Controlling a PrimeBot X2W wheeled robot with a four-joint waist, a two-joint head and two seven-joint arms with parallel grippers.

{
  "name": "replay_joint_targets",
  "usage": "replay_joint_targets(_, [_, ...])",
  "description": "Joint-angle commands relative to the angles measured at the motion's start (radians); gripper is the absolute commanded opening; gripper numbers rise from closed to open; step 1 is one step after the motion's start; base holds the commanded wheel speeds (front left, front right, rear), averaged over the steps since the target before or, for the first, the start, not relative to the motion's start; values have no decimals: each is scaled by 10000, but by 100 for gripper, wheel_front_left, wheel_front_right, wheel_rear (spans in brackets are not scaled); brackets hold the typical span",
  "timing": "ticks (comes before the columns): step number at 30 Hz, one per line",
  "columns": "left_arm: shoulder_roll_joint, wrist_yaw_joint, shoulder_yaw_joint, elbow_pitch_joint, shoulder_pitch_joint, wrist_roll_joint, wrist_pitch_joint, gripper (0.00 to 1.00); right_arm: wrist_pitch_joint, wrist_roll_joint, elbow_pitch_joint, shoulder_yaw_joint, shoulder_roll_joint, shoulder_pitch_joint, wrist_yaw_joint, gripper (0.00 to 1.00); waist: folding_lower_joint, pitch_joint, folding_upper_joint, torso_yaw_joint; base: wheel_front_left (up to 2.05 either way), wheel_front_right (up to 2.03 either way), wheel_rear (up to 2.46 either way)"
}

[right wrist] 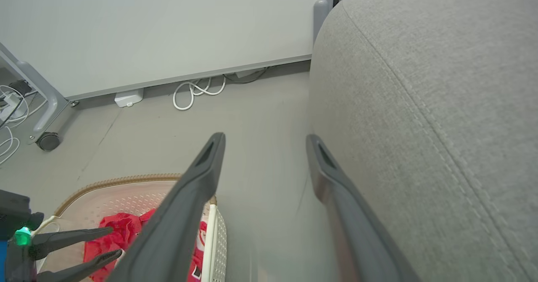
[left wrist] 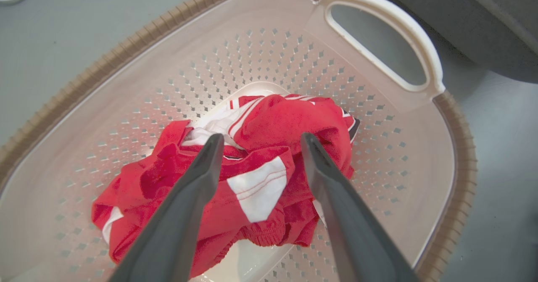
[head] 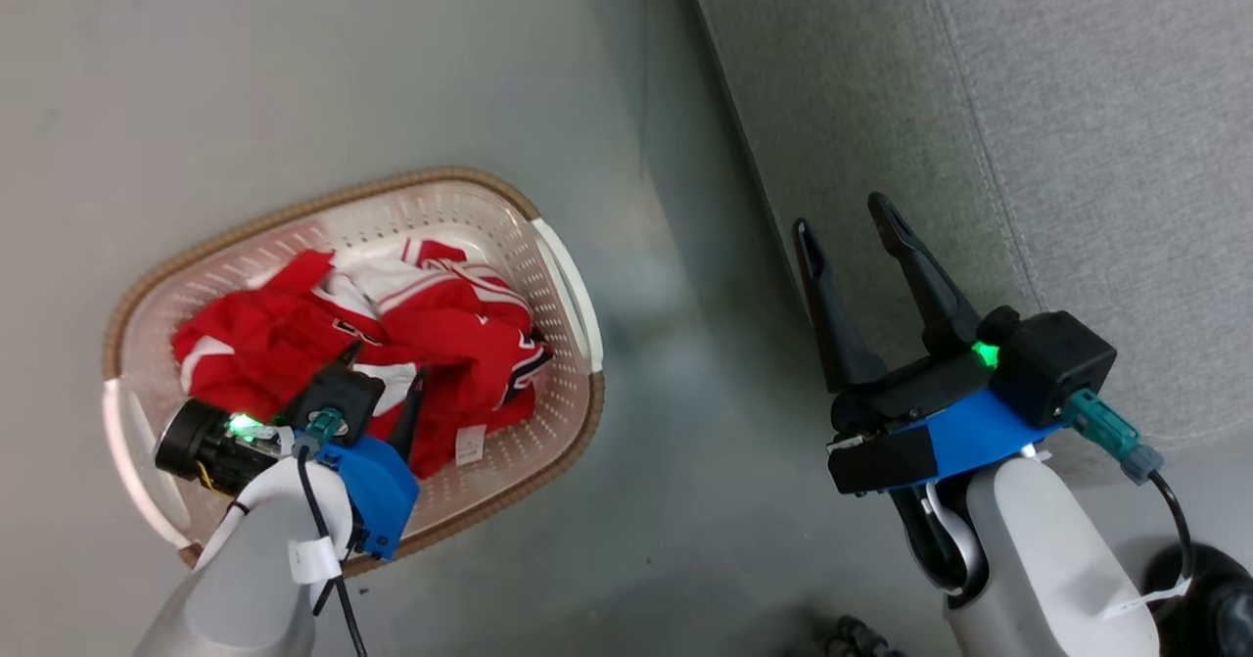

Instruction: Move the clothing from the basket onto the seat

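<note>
- One basket (head: 460, 216) stands on the floor (head: 294, 70) at the left. It has two white handles, one at each end, and a brown rim.
- One heap of red and white clothing (head: 440, 334) lies inside the basket, on its bottom. The pieces are too tangled to count. One white label shows at the near edge of the heap.
- The two left fingers (left wrist: 189, 198) point down into the basket, spread wide, with a white-striped fold of the heap between them. They grip nothing, and whether the tips touch the cloth cannot be told.
- In the head view the left arm and its blue mount cover the near part of the heap and part of the basket wall.
- A strip of floor lies between the basket and the seat.
- The two right fingers (head: 830, 314) reach out nearly level over the edge of the seat. They are spread wide and hold nothing.
- One seat (head: 1077, 148) takes up the right side, grey, with one seam line along it. It is well apart from the clothing.
- The right wrist view shows the far wall. At its foot, from left to right, are one wheel (right wrist: 48, 141) on a grey frame leg, one small white box (right wrist: 128, 98) and one looped white cable (right wrist: 193, 93).
</note>
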Motion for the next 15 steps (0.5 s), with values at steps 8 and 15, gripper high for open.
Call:
replay_joint_targets(8, [658, -69, -872, 670, -824, -439, 240, 100, -78, 442, -138, 371, -12, -564, 2, 100, -2, 1129, 0, -495, 0, 0, 0])
replay_joint_targets(15, [917, 150, -950, 1042, -1210, -329, 411, 100, -81, 699, -337, 530, -12, -603, 1, 100, -2, 1550, 0, -715, 0, 0, 0])
